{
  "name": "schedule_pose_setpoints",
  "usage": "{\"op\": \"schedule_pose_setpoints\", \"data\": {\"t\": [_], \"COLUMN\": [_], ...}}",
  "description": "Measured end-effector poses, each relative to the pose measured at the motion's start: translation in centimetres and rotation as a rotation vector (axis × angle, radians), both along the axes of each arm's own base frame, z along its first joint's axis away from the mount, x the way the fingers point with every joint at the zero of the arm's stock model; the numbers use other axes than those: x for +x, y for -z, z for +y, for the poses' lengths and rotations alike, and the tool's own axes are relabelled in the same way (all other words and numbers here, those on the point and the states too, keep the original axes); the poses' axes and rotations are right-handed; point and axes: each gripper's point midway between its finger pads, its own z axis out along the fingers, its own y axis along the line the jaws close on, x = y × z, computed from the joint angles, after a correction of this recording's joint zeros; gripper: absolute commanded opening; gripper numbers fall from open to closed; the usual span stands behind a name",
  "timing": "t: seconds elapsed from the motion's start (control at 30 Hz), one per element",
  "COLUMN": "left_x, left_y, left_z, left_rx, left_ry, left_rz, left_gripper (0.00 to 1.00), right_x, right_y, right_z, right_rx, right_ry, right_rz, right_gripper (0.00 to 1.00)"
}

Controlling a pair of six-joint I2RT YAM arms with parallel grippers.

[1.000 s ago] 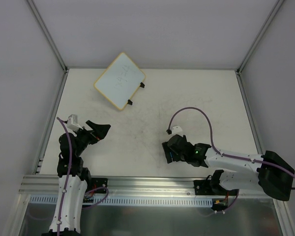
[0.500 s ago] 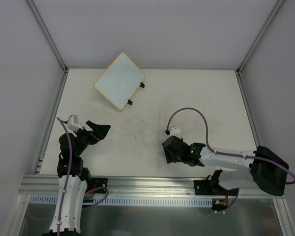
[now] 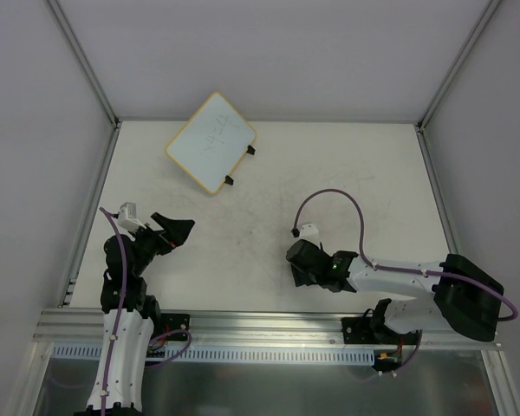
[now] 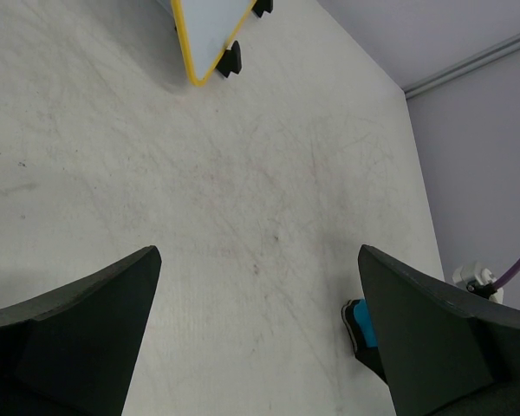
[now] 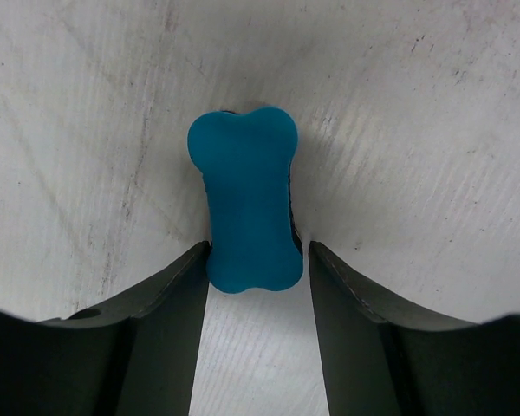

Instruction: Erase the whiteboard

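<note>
From the top camera: small flat rectangular white whiteboard [image 3: 211,143] with rounded corners and a thin yellow frame, at the far left corner of the scuffed off-white table [image 3: 355,165], turned diagonally, faint pen marks on its face, its far corner seen against the back wall; flat or propped up, not clear; two small black clips [image 3: 250,150] on its right-hand edge; left claw [image 3: 175,227] near the table's left edge, well apart from the board, spread wide with nothing inside; right claw [image 3: 299,269] low over the table right of centre, well apart from the board, its fingers too dark to separate here; thin purple cable [image 3: 338,195] arching above that wrist. From the left wrist: two dark fingers [image 4: 87,329] of the left claw [image 4: 256,269] at the bottom corners, far apart, only bare table [image 4: 243,173] between; one yellow-framed corner of the whiteboard [image 4: 212,19] at the top edge, a black clip [image 4: 234,59] beside it; at lower right a sliver of a small blue eraser block [image 4: 361,322], partly hidden behind the finger there. From the right wrist: the blue eraser block [image 5: 245,195], bone-shaped, lying on the table [image 5: 416,130], its near end between the fingers [image 5: 165,321] of the right claw [image 5: 258,260]; the picture's left finger against its side, the other just beside it with a thin dark gap; drawn in close around the block, but truly pinching or not, impossible to tell.
</note>
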Motion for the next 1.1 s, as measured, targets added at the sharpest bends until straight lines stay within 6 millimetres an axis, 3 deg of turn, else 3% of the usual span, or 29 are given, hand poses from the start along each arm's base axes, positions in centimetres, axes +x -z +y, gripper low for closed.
{"op": "schedule_pose_setpoints", "data": {"t": [0.17,0.27,0.83,1.0,1.1], "left_x": [0.1,0.1,0.1,0.3,0.5], "left_y": [0.0,0.0,-0.1,0.0,-0.2], "left_z": [0.1,0.2,0.3,0.7,0.9], "left_rx": [0.002,0.003,0.006,0.01,0.008], "left_ry": [-0.009,-0.012,-0.019,-0.043,-0.056], "left_rz": [0.0,-0.001,-0.006,-0.004,-0.011], "left_gripper": [0.99,0.99,0.99,0.99,0.99], "right_x": [0.1,0.2,0.5,1.0,1.6], "right_y": [0.1,0.1,-1.5,-3.4,-5.5], "right_z": [0.0,0.1,0.4,1.9,3.8], "right_rx": [-0.006,-0.006,0.013,0.048,0.105], "right_ry": [0.013,0.017,0.006,-0.03,-0.064], "right_rz": [0.0,0.001,-0.021,-0.037,-0.043], "right_gripper": [0.28,0.22,0.0,0.0,0.0]}}
